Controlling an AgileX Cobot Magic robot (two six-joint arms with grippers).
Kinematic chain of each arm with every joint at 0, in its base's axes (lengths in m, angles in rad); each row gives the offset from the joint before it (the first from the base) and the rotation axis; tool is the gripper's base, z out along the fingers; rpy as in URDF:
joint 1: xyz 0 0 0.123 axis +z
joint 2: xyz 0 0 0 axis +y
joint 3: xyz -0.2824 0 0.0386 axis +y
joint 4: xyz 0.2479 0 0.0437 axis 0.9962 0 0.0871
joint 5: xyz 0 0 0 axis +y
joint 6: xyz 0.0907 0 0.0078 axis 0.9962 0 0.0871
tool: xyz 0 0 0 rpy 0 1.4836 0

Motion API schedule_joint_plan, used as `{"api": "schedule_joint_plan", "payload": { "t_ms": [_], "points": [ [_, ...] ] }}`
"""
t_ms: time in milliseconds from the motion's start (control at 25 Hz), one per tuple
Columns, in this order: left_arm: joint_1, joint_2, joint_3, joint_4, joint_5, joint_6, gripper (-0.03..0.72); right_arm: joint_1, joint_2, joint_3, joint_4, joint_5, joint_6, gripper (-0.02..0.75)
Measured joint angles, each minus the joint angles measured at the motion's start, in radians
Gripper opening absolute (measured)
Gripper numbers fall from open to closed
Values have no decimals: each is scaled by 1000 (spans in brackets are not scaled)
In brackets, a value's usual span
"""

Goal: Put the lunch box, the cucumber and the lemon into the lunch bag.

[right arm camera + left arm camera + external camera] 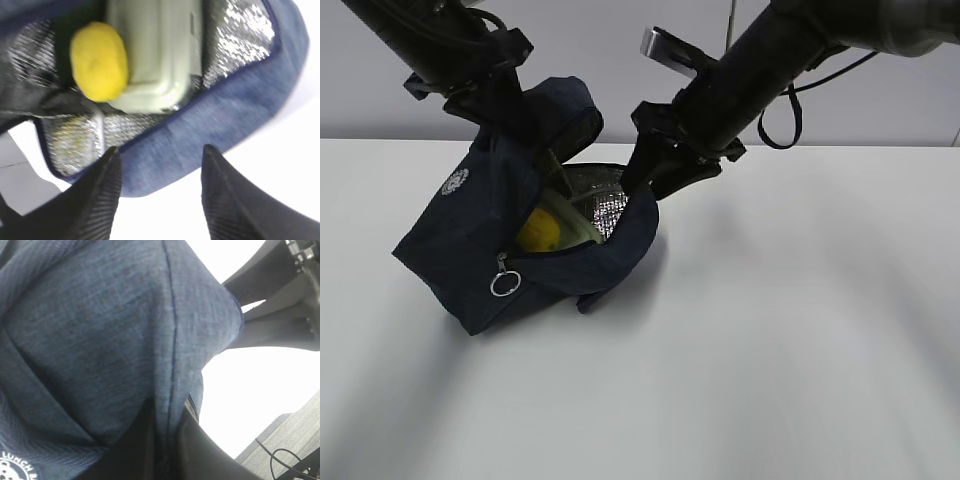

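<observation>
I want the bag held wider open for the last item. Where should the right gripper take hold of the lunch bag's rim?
Probably the near navy rim of the lunch bag, straddled from above: the right gripper is open just outside it, and that edge stands free, clear of the lemon and lunch box.

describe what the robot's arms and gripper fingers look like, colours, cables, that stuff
Both arms are matte black tubes. The right arm carries a looping black cable and a silver metal tab near its wrist. The right gripper has tapered black fingers with finely ribbed surfaces. The left arm ends in black brackets.

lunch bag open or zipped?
Open: the lunch bag gapes, foil lining, lemon and lunch box visible inside.
</observation>
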Motion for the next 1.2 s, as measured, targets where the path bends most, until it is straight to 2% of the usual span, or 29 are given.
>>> {"api": "schedule_joint_plan", "payload": {
  "t_ms": [160, 280, 360, 680, 800, 1200],
  "points": [
    [0, 0, 0, 0, 0, 6, 11, 0, -43, 122, -35, -81, 6, 386],
    [0, 0, 0, 0, 0, 9, 11, 0, -77, 237, 8, -172, -19, 385],
    [0, 0, 0, 0, 0, 10, 11, 0, -91, 315, 93, -229, -76, 385],
    [0, 0, 0, -2, 0, 13, 11, -6, -99, 567, 551, -352, -368, 385],
    [0, 0, 0, -2, 0, 17, 11, -8, -99, 620, 655, -373, -444, 385],
    [0, 0, 0, -2, 0, 22, 11, -8, -99, 643, 704, -389, -473, 384]
  ]
}}
